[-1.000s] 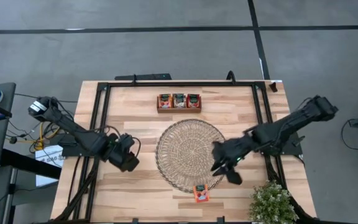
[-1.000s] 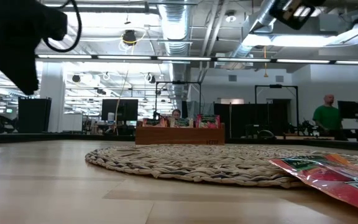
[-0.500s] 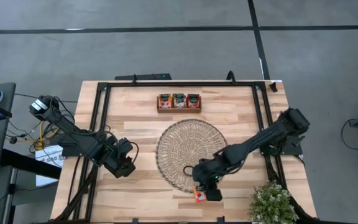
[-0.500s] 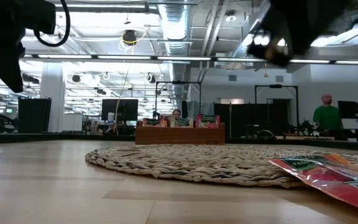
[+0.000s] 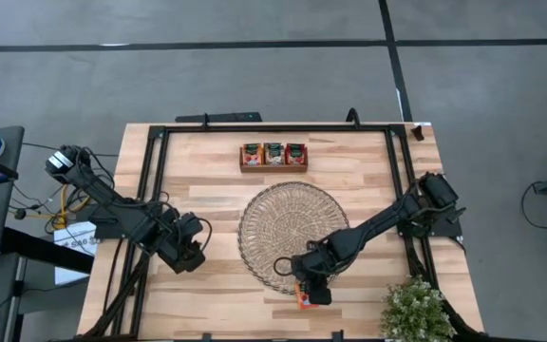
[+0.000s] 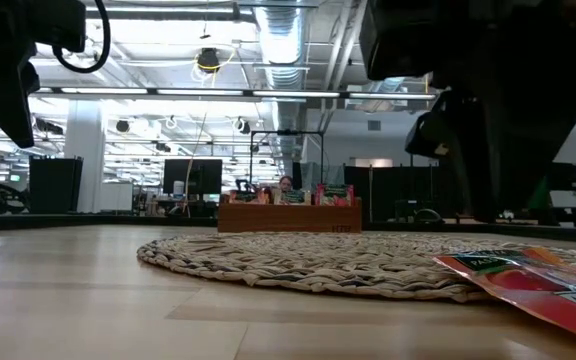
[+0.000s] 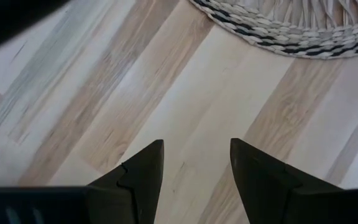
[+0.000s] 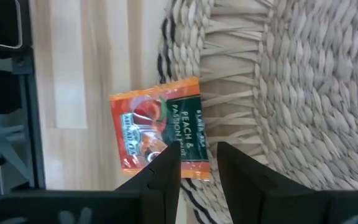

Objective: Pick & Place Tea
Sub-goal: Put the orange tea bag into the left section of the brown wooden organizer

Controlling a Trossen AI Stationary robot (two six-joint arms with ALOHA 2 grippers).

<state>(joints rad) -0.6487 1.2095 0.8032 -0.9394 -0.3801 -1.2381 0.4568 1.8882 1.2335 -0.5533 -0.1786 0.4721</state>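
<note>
One orange tea packet (image 8: 157, 127) with a dark green label lies near the table's front edge. One of its edges rests on the rim of the round woven mat (image 5: 288, 228), and the rest lies on the wood, tilted in the low view (image 6: 538, 280). My right gripper (image 8: 197, 158) hangs open just above it, pointing steeply down, fingertips over the packet's edge. In the high view that gripper (image 5: 309, 288) covers most of the packet (image 5: 304, 303). My left gripper (image 7: 194, 162) waits open over bare wood left of the mat (image 7: 291, 25). More tea packets (image 5: 273, 152) stand in the wooden tray.
The small wooden tray (image 5: 273, 166) stands at the far middle of the table. A green plant (image 5: 416, 309) sits at the near right corner. A black frame (image 5: 155, 161) runs along the table's sides. People and desks show in the room beyond (image 6: 523, 185).
My right gripper has come down and swung from over the mat's right edge toward the table's near edge, tipping more steeply downward. It now stands over the tea packet, its fingers no wider or narrower. The packet has not moved.
</note>
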